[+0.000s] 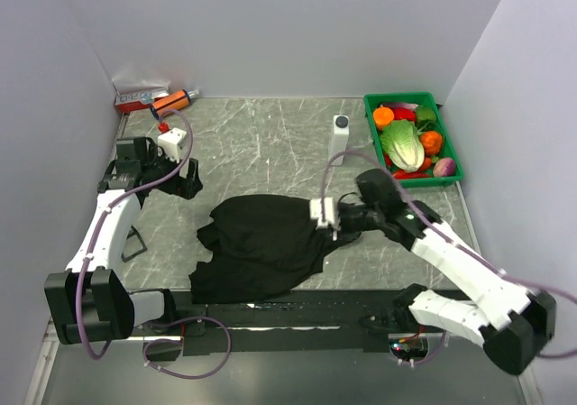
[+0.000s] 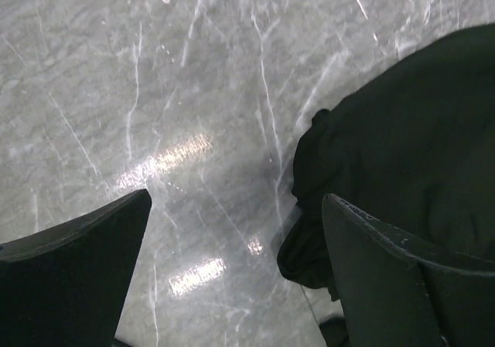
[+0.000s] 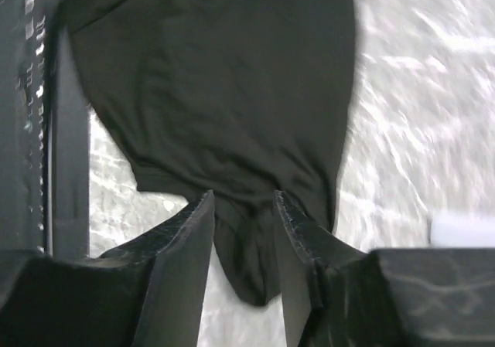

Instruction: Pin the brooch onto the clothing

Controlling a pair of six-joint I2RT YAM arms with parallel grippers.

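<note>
R tool (image 3: 244, 202) half open, in the air above shirt (image 3: 224, 92).

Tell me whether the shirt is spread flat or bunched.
Bunched. The shirt lies as a crumpled, irregular heap on the table, with overlapping folds; no lettering shows.
</note>
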